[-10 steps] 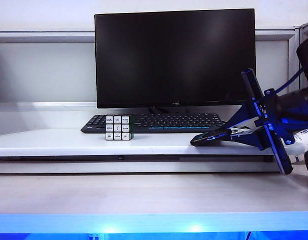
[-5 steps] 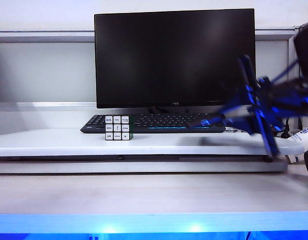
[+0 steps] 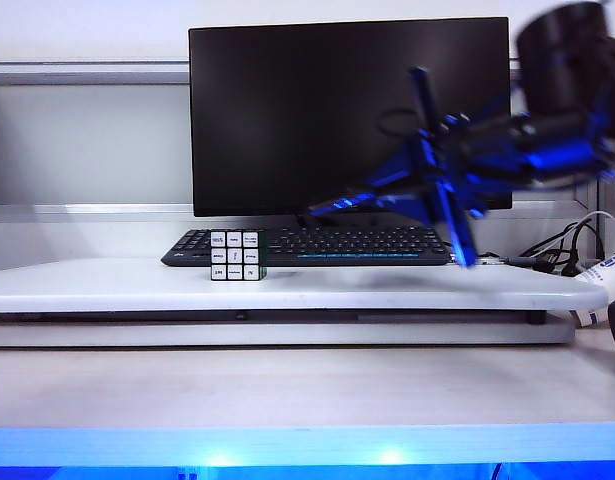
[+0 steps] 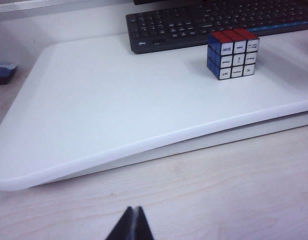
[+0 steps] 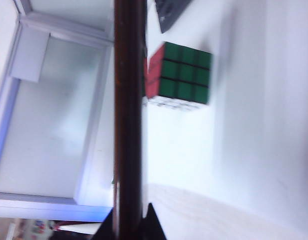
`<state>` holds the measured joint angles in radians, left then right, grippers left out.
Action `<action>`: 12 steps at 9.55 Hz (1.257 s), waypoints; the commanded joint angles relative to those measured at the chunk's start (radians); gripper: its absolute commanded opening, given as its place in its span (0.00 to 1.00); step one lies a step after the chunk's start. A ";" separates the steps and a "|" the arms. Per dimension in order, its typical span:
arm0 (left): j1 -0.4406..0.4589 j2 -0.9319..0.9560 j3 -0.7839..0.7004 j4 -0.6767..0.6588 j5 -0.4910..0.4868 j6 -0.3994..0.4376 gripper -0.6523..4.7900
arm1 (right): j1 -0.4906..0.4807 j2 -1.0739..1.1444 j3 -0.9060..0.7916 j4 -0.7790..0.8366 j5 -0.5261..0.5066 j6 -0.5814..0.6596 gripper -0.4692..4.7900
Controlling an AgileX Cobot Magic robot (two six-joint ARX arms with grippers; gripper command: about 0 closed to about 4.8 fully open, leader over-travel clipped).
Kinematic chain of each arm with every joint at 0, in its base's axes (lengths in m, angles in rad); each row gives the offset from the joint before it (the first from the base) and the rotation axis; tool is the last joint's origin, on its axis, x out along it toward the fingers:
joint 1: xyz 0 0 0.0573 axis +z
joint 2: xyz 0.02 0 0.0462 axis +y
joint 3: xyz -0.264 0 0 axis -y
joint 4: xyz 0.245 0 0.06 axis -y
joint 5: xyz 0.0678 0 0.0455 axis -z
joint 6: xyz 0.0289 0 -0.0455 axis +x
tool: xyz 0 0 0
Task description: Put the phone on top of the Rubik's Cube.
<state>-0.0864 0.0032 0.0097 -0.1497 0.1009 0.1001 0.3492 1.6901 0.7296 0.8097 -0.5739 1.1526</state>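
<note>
Wooden tabletop (image 4: 219,190) in front, left end effector (image 4: 133,227) low over it, jaws together, empty. White board (image 3: 137,285) behind carries cube (image 3: 237,255) before keyboard (image 3: 367,245). Right end effector (image 5: 127,222) raised before monitor (image 3: 287,110), clamping phone (image 5: 128,100).

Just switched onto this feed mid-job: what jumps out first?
The right gripper, blurred, hangs in the air in front of the dark monitor, shut on the phone, held edge-on in its wrist view. The Rubik's Cube sits on the white board by the keyboard, to the gripper's lower left. The left gripper is shut, low over the wooden desk.
</note>
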 commanded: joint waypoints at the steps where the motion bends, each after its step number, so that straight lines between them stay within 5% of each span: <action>1: 0.001 0.000 -0.002 0.020 -0.015 0.005 0.11 | 0.029 -0.008 0.114 -0.129 0.033 -0.100 0.08; 7: 0.001 0.000 -0.002 0.025 -0.037 0.005 0.11 | 0.071 -0.006 0.299 -0.388 0.131 -0.214 0.08; 12: 0.001 0.000 -0.002 0.026 -0.034 0.005 0.11 | 0.125 0.102 0.408 -0.370 0.127 -0.183 0.08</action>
<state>-0.0864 0.0032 0.0086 -0.1379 0.0673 0.1009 0.4656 1.7908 1.1118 0.3836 -0.4385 0.9684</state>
